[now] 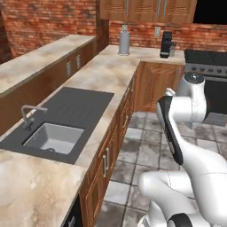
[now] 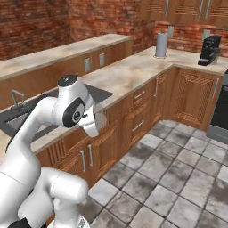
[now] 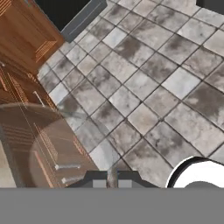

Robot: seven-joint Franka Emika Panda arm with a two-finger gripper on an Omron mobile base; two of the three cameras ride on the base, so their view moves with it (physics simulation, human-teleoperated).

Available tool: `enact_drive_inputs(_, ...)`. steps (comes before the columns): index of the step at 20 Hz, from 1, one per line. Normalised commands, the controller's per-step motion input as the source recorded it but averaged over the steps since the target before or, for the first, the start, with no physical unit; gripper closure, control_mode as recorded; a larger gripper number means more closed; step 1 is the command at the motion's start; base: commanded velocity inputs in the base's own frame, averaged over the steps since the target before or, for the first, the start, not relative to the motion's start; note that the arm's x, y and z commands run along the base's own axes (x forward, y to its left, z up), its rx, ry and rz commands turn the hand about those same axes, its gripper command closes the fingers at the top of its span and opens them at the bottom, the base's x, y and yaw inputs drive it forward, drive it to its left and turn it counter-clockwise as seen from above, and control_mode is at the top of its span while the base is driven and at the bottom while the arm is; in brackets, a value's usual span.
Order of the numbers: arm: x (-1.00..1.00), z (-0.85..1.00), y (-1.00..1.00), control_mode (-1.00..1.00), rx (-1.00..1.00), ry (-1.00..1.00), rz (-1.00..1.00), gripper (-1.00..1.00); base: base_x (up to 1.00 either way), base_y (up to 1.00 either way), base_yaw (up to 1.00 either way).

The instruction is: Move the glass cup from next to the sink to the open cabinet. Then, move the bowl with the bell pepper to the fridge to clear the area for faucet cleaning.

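My gripper (image 3: 112,178) is shut on the glass cup (image 3: 65,144). In the hand view the cup is a pale see-through round shape over the floor tiles and brown cabinet fronts. From the right base view the gripper (image 2: 95,128) hangs in front of the lower cabinets, over the floor and just off the counter edge. The dark grey sink (image 1: 84,106) with its steel basin and slim faucet (image 1: 30,113) lies in the counter to the left. Brown wall cabinets (image 1: 146,9) with silver bar handles hang at the back, their doors looking shut. The bowl, bell pepper and fridge are out of view.
A steel canister (image 1: 124,40) and a black coffee machine (image 1: 166,44) stand on the back counter. A dark stove (image 1: 206,66) sits at the right. Grey floor tiles (image 2: 169,169) stretch to the right of the L-shaped counter (image 1: 106,71).
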Motion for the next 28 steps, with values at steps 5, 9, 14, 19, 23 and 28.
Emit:
enact_drive_inputs(5, 0.00, 0.00, 0.00, 1.00, 0.00, 0.00, 0.00, 1.00, 0.01, -0.03, -0.04)
enact_drive_inputs(9, 0.00, 0.00, 0.00, 1.00, 0.00, 0.00, 0.00, 1.00, 0.01, -0.16, -0.62)
enact_drive_inputs(14, 0.00, 0.00, 0.00, 1.00, 0.00, 0.00, 0.00, 1.00, 0.31, -0.03, -0.68)
enact_drive_inputs(19, 0.00, 0.00, 0.00, 1.00, 0.00, 0.00, 0.00, 1.00, 0.68, 0.00, -0.27)
enact_drive_inputs(23, 0.00, 0.00, 0.00, 1.00, 0.00, 0.00, 0.00, 1.00, 0.96, 0.00, -0.12)
enact_drive_inputs(28, 0.00, 0.00, 0.00, 1.00, 0.00, 0.00, 0.00, 1.00, 1.00, -0.02, -0.13)
